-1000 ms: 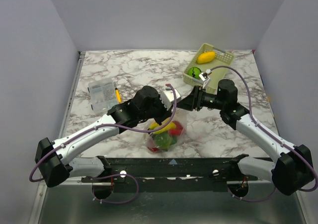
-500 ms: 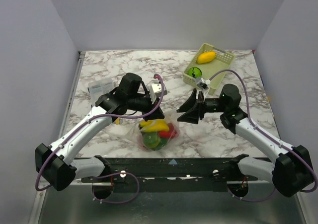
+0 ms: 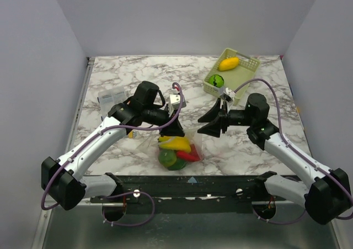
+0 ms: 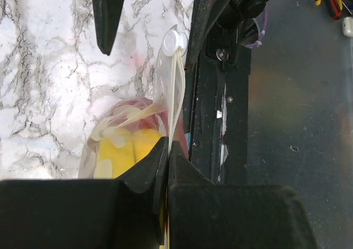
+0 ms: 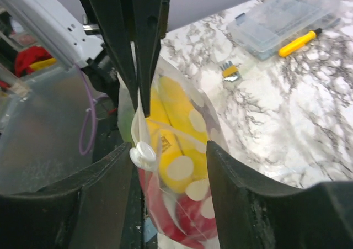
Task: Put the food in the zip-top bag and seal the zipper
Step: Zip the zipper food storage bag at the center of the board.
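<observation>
The food (image 3: 175,144) is contained in the zip-top bag (image 3: 195,142), near the table's (image 3: 138,72) front edge; a basket (image 3: 254,67) is placed far right, a box (image 3: 110,99) left.

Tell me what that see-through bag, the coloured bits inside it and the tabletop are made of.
The bag looks like thin clear plastic film: it crinkles, glints, and its contents show through. The yellow piece and red piece inside seem glossy moulded plastic, judging by their smooth shine. The tabletop looks like white marble with dark veins; real stone or a print, I cannot tell.
</observation>
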You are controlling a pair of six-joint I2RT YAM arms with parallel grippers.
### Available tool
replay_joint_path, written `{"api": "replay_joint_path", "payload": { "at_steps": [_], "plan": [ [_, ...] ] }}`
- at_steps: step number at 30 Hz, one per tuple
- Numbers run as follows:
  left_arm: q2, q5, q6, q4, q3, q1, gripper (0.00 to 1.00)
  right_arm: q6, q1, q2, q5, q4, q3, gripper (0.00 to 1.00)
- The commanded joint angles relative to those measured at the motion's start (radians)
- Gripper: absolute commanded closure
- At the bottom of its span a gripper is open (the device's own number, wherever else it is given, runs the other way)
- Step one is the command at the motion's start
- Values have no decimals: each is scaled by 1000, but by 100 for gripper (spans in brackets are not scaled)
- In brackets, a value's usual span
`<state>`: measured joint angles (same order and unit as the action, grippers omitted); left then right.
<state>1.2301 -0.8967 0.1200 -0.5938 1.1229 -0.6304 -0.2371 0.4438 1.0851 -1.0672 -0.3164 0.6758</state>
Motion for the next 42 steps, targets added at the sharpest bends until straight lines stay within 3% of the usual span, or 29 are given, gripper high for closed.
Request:
{"api": "replay_joint_path", "payload": {
  "at_steps": [1, 6, 12, 13, 18, 21, 24, 30, 31, 33, 38, 42],
  "plan": [
    [1, -65, 6, 7, 0, 0, 100, 158, 16, -62, 110, 125, 35, 39],
    [13, -65, 7, 2, 9, 0, 100, 283, 102, -78, 168, 216, 63, 41],
    [25, -68, 7, 4, 11, 1, 100, 370, 149, -57, 232, 293, 100, 69],
    [25, -68, 9, 4, 10, 1, 100, 372, 149, -62, 238, 293, 101, 70],
    [16, -70, 1, 12, 3, 0, 100, 372, 150, -85, 248, 313, 100, 68],
    [15, -80, 0, 11, 7, 1, 100, 378, 157, -102, 278, 356, 100, 59],
    [15, -81, -2, 8, 9, 0, 100, 397, 165, -107, 304, 377, 105, 60],
    [13, -19, -23, 11, 15, -3, 100, 418, 180, -83, 342, 392, 117, 85],
    [7, 47, -42, 20, 14, -8, 98, 414, 182, -79, 353, 399, 122, 87],
    [-23, 227, -61, 41, 4, -40, 77, 390, 182, -73, 380, 413, 135, 92],
    [-127, 554, -34, 163, -85, -175, 37, 245, 181, -30, 330, 447, 189, 100],
    [-208, 672, 2, 289, -164, -253, 30, 152, 182, 29, 267, 543, 261, 100]
  ]
}}
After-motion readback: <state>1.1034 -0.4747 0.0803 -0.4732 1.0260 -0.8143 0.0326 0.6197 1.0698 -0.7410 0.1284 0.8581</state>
